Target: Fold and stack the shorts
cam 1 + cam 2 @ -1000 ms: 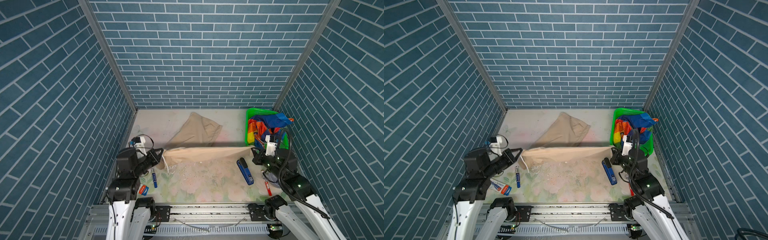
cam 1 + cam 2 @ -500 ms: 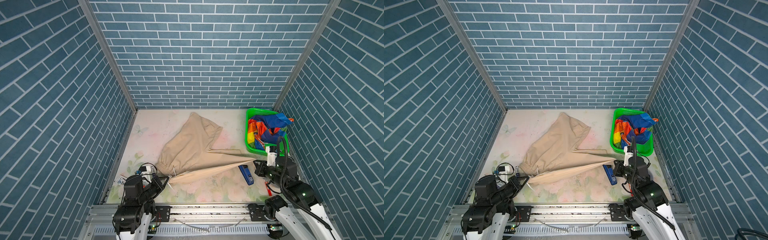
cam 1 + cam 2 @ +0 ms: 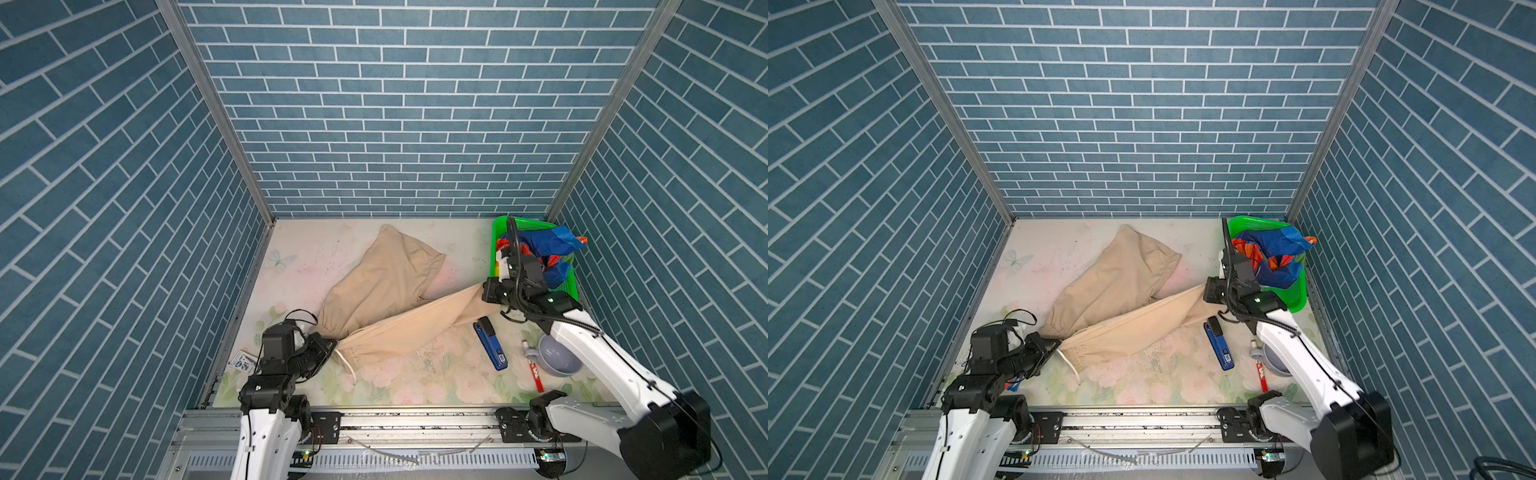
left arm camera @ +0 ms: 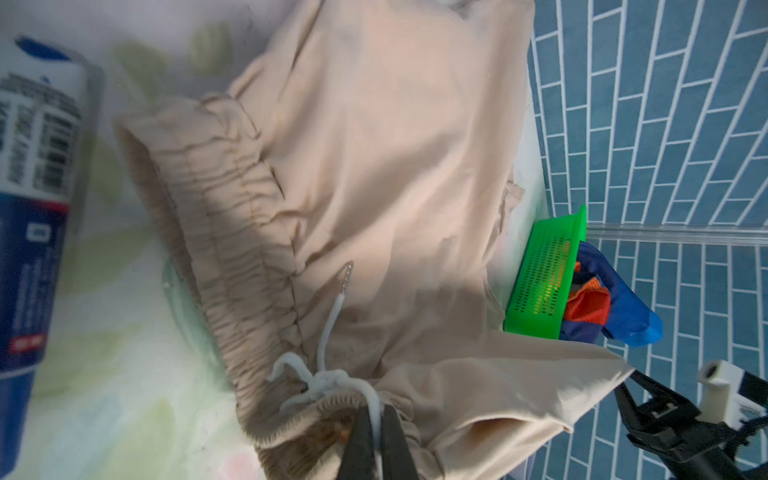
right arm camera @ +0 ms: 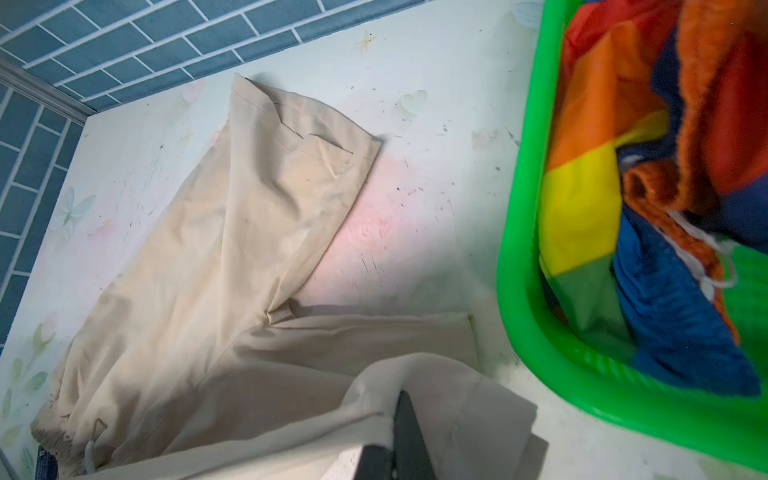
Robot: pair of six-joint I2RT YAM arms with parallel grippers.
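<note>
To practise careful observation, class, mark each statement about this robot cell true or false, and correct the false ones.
1. The left gripper and the right gripper are each shut on the beige shorts. True.
2. The rainbow shorts lie spread flat on the table. False: they sit bunched up in the green basket.
3. A blue stapler lies on the table, outside the basket. True.
4. The beige shorts are neatly folded and stacked on the rainbow shorts. False: they lie unfolded on the table, one leg drawn out toward the basket, apart from the rainbow pair.
</note>
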